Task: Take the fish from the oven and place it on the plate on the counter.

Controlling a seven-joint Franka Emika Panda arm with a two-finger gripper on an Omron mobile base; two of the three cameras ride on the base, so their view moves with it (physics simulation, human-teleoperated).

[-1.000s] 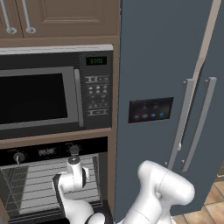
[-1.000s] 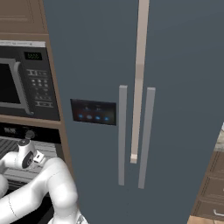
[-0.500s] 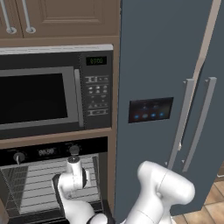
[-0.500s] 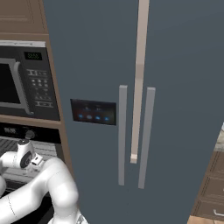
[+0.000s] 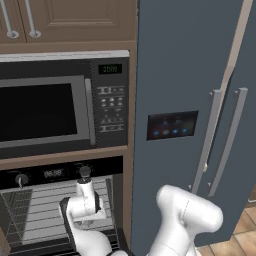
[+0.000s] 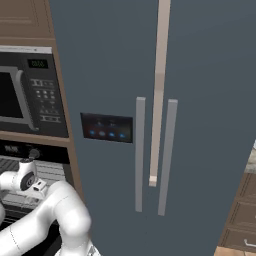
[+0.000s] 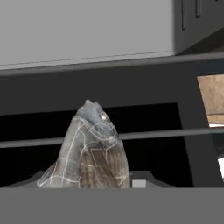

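1. You can see green digits on the microwave (image 5: 60,112) display, too blurred to read.
2. Your fish (image 7: 87,153) stands nose-up between the fingers of the hand (image 7: 92,186), long axis upright in the hand view, gripped at the tail end.
3. The hand sits at the open oven (image 5: 55,210), fish in front of its grey racks.

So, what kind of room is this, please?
Most likely a home kitchen: a built-in microwave sits above a wall oven, beside a tall blue-grey fridge, with wooden cabinets on top.
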